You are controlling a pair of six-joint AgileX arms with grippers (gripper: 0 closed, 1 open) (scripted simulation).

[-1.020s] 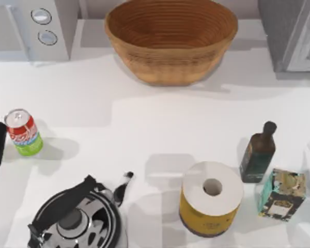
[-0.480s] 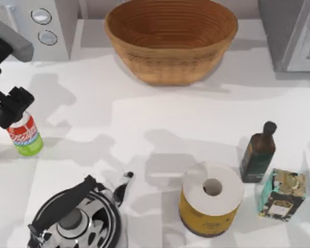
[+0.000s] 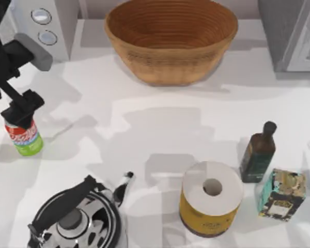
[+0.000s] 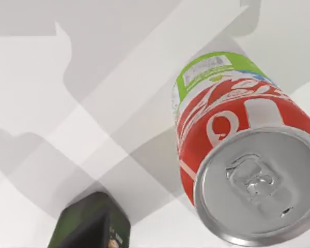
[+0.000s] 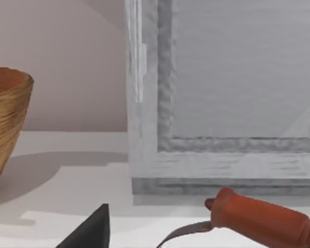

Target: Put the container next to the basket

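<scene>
jaws of left gripper [image 3: 21,111] poised directly over the upright container [image 3: 24,137] at far left of the table [image 3: 160,119]; spread or closed, cannot tell. basket [image 3: 170,39] well apart at top centre. long axis vertical, lid facing up toward the wrist. right arm parked, farther away.

The container [image 3: 25,138] is a small drink can with a red and white label, a green lower band and a silver lid with its pull tab [image 4: 258,183], standing upright on the white table at the left edge. The basket [image 3: 170,39] is a wide round bowl of ridged tan-brown wicker, upright at the table's far middle, well apart from the can.
</scene>
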